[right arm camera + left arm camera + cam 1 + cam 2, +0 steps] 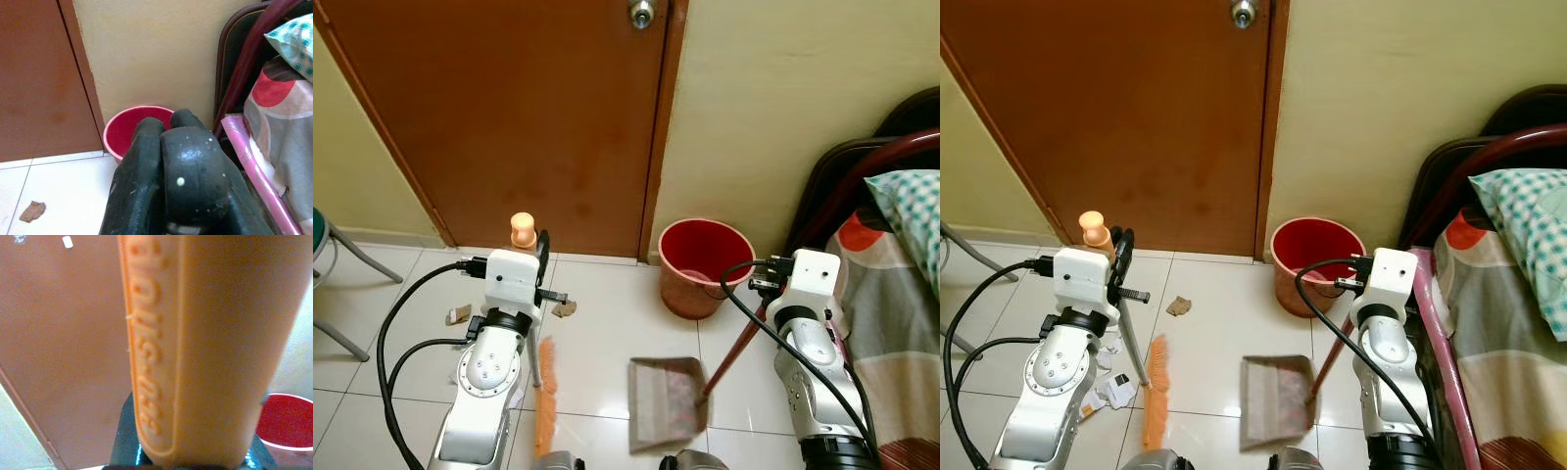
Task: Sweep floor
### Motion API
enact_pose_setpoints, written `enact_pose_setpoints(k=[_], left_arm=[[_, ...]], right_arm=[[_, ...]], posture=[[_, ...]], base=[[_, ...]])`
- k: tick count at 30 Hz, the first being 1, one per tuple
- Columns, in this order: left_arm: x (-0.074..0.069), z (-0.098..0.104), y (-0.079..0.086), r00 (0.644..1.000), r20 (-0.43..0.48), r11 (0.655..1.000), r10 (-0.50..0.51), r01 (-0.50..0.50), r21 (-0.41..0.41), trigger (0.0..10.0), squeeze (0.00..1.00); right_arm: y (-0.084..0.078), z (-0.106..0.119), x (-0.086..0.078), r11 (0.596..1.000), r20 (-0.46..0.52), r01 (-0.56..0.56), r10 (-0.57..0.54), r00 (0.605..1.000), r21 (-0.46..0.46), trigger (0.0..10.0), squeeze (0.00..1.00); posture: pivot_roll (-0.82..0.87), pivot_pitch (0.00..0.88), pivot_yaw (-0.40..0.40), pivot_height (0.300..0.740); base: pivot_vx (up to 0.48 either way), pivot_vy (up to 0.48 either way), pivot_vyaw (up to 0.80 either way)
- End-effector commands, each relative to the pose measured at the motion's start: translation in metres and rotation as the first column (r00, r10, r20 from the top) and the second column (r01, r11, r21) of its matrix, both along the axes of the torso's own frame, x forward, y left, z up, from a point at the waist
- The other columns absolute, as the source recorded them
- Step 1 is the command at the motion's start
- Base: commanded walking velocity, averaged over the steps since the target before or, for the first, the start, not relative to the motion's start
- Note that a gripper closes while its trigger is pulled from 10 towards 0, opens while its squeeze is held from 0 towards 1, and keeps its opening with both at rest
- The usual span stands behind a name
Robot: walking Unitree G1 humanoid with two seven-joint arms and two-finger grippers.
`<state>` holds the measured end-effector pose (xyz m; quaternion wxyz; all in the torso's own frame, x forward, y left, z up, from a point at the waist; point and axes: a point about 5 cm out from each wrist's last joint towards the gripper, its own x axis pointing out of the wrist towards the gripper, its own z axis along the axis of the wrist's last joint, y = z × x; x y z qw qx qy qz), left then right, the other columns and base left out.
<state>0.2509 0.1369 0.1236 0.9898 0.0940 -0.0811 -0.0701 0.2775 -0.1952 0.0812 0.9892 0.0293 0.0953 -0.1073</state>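
Nearest, at the bottom edge: dustpan (pixel 668 403) tilted on the white tiles, only stains in it, its dark red handle (pixel 736 345) rising to the right pincer (pixel 766 284), which seems clenched on it, going by the shut black fingers (pixel 161 181) in the right wrist view. Beside it, orange broom head (pixel 545 396) resting on the floor, thin shaft running up to the left pincer (pixel 544 257), clenched on the orange grip (pixel 205 347) with the knob end (pixel 523 230) poking above. Paper scraps (pixel 1114 387) and a brown leaf (pixel 1178 306) scattered on the tiles near the left arm, well apart from the dustpan; another scrap (pixel 458 314) further left. Red bucket (pixel 705 266) against the wall by the door (pixel 509 117); bed (pixel 891 294) close on the right. Judged partway done: litter not yet gathered. Risks from here: tipping the dustpan if the right arm swings; scattering scraps under the chair leg (pixel 357 257) with too brisk a stroke; snagging a cable (pixel 406 313) on the shaft; knocking the bucket or bed frame with the long handle.
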Motion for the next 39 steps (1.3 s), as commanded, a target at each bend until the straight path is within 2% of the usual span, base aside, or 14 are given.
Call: enact_pose_setpoints(k=[1,8,16,21,27,36,39], left_arm=[[0.001,0.007,-0.001,0.999,0.039,1.0,0.001,-0.001,0.001,10.0,0.0],[0.003,0.016,0.01,0.995,0.095,0.999,0.019,-0.021,0.024,10.0,0.0],[0.008,0.016,0.015,0.995,0.102,0.999,0.019,-0.023,0.045,10.0,0.0],[0.009,0.017,0.021,0.994,0.108,0.998,0.016,-0.023,0.063,10.0,0.0],[0.012,0.019,0.025,0.992,0.126,0.996,0.029,-0.04,0.083,10.0,0.0],[0.016,0.037,0.037,0.979,0.195,0.981,0.059,-0.093,0.169,10.0,0.0],[0.017,0.041,0.039,0.977,0.203,0.982,0.06,-0.095,0.164,10.0,0.0]], right_arm=[[-0.003,0.005,0.003,1.0,0.028,0.014,-0.014,1.0,0.006,10.0,0.0],[-0.004,0.004,0.006,1.0,0.017,0.008,-0.008,1.0,-0.003,10.0,0.0],[-0.003,0.005,0.01,1.0,0.024,-0.011,0.012,1.0,-0.009,10.0,0.0],[-0.015,0.003,0.005,0.999,0.01,-0.009,0.01,1.0,-0.041,10.0,0.0],[-0.016,0.004,0.004,0.999,0.009,-0.007,0.007,1.0,-0.042,10.0,0.0],[-0.011,0.002,0.002,0.999,0.003,-0.016,0.017,1.0,-0.036,10.0,0.0],[-0.01,0.003,0.002,0.999,0.005,-0.02,0.02,1.0,-0.036,10.0,0.0]], posture=[[-0.02,0.071,-0.02,0.74],[-0.01,0.087,-0.028,0.74],[-0.01,0.099,-0.032,0.74],[-0.02,0.111,-0.036,0.74],[-0.03,0.118,-0.037,0.74],[-0.02,0.126,-0.037,0.74],[-0.02,0.128,-0.039,0.74]], base=[[0.0,0.0,0.0],[0.0,0.0,0.0],[0.0,0.0,0.0],[0.0,0.0,0.0],[0.0,0.0,0.0],[0.0,0.0,0.0],[0.0,0.0,0.0]])
